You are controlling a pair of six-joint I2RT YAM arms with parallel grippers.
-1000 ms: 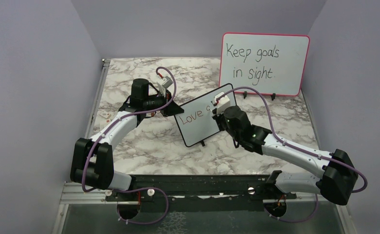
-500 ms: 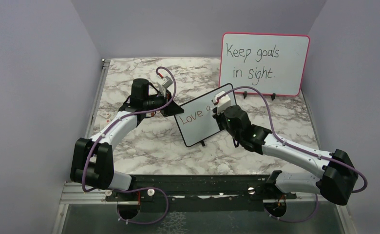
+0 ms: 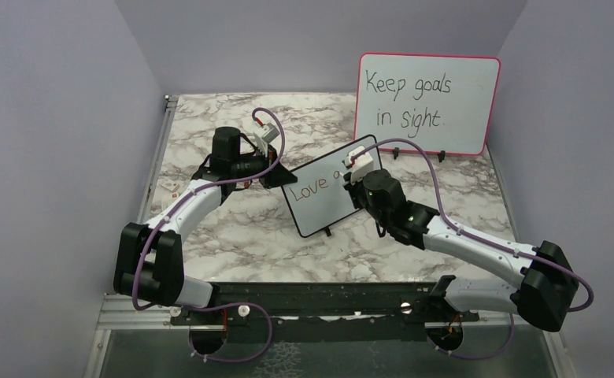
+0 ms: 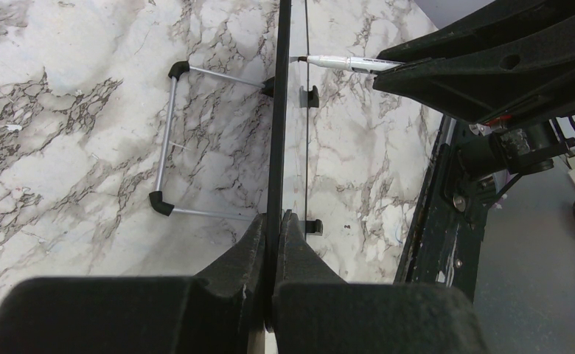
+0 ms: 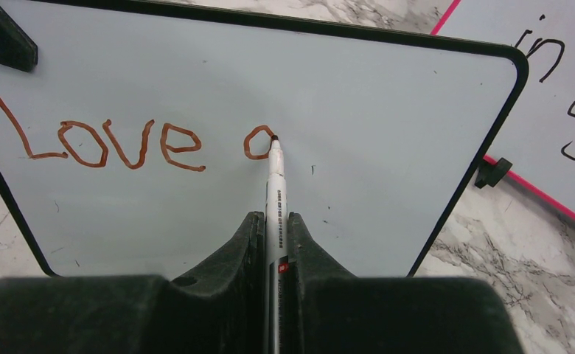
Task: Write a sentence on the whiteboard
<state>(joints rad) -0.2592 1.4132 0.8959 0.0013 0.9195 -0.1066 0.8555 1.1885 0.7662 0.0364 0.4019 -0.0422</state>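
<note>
Marble-patterned table (image 3: 233,228) fills the floor of a lavender-walled enclosure, with a pink-framed board (image 3: 427,102) reading "Keep goals in sight" propped at the far right. Near the middle of the table stands the whiteboard (image 3: 319,211), turned at an angle, on its wire stand (image 4: 168,140). The left gripper (image 4: 273,221) is closed on the board's left edge, its 2 fingers pinching the thin black frame. The right gripper (image 5: 274,220) is clamped around a white marker (image 5: 275,184), which points away from the wrist at the board face. Of the sentence (image 5: 115,144), the reddish-brown word "Love" is written, followed by 1 closed round loop. The marker's tip touches the board at that loop's upper right. To the right of the loop the board face is blank.
</note>
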